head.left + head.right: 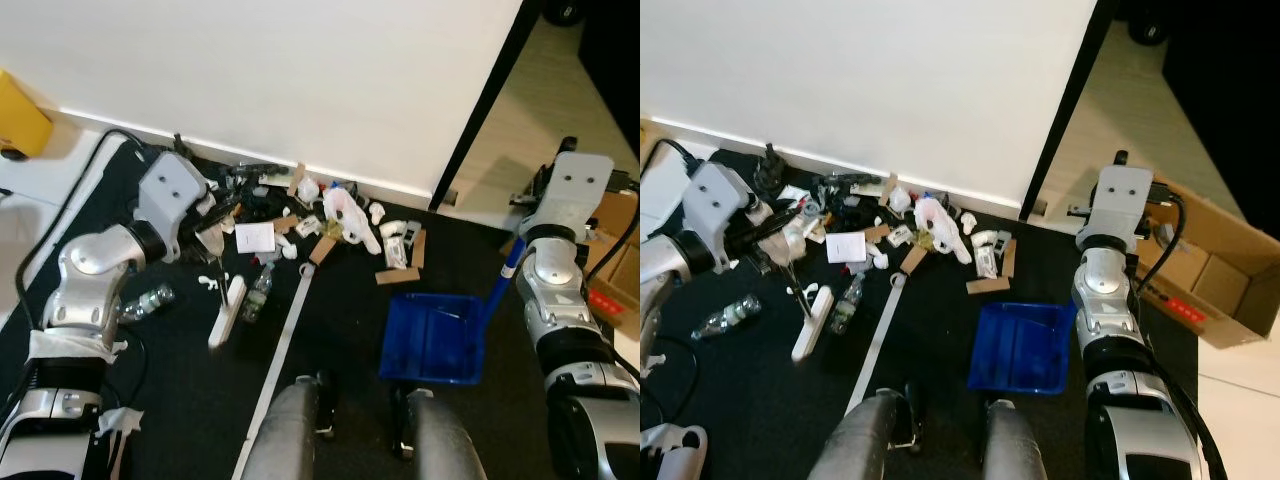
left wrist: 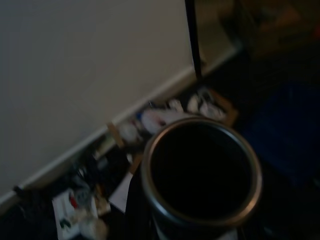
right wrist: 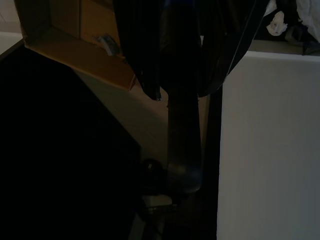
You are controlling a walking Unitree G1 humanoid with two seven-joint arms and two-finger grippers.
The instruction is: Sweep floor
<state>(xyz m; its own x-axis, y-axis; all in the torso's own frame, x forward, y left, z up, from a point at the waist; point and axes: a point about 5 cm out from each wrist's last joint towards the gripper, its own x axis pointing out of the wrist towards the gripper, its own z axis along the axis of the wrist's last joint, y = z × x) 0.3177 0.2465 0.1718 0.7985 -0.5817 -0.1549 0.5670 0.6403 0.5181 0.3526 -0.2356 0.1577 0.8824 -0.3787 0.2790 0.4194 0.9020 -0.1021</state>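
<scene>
A pile of litter (image 1: 320, 215) lies on the black floor along the foot of the white wall: crumpled white bags, a paper card (image 1: 254, 237), cardboard scraps (image 1: 397, 275) and a small bottle (image 1: 258, 285). My left gripper (image 1: 212, 228) is shut on a thin broom handle. The white brush head (image 1: 227, 312) rests on the floor just in front of the pile. A blue dustpan (image 1: 432, 338) sits flat on the floor to the right of the pile. My right gripper (image 1: 522, 246) is shut on its upright blue handle (image 1: 497, 282), which appears dark between the fingers (image 3: 145, 60).
A plastic bottle (image 1: 150, 298) lies by my left arm. White tape (image 1: 285, 350) runs along the floor toward my legs (image 1: 300, 430). An open cardboard box (image 1: 1210, 280) stands right of my right arm, past the black door frame (image 1: 480, 110). A yellow object (image 1: 20, 118) sits far left.
</scene>
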